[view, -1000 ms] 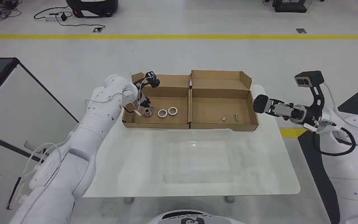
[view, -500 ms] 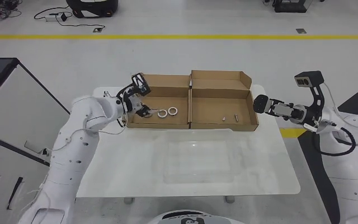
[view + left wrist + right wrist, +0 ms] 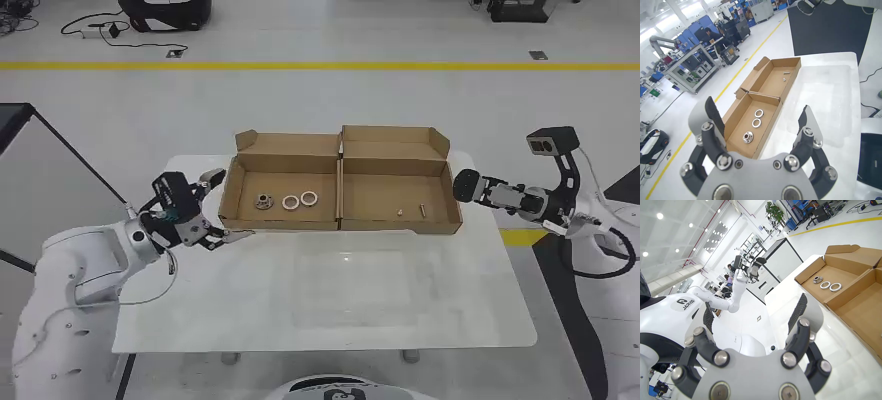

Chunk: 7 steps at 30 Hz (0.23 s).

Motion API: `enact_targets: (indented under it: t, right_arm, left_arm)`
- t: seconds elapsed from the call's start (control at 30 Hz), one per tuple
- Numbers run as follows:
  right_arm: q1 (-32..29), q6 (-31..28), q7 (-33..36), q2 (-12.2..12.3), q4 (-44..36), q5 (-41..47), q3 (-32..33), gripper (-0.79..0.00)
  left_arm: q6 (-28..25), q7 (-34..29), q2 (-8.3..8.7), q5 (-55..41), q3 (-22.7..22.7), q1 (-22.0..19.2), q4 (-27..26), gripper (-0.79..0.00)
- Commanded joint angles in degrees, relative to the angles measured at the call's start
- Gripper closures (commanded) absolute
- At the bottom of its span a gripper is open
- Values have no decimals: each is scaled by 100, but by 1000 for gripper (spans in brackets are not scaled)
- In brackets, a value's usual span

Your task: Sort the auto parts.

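Cardboard box holds 1 flange and 2 rings; left gripper and right gripper both gape wide, empty. A hasty reach could clip the box wall.

The scene is bright and evenly lit from above by round ceiling lamps, and the white table and the pale floor throw much light back. Shadows are soft, with only short darker ones along the inner walls of the cardboard boxes. Both wrist views bend lines near their edges, as with the yellow floor line, and a weak glare lies on the clear tray.
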Motion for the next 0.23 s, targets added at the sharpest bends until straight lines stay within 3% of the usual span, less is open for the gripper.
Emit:
enact_targets:
  t: [0.0, 0.2]
  right_arm:
    - [0, 0, 0, 0, 0, 0, 0, -785]
    - [0, 0, 0, 0, 0, 0, 0, -784]
  left_arm:
    - [80, 45, 10, 109, -230, 189, -52, -785]
    - [82, 46, 10, 110, -231, 190, -52, -785]
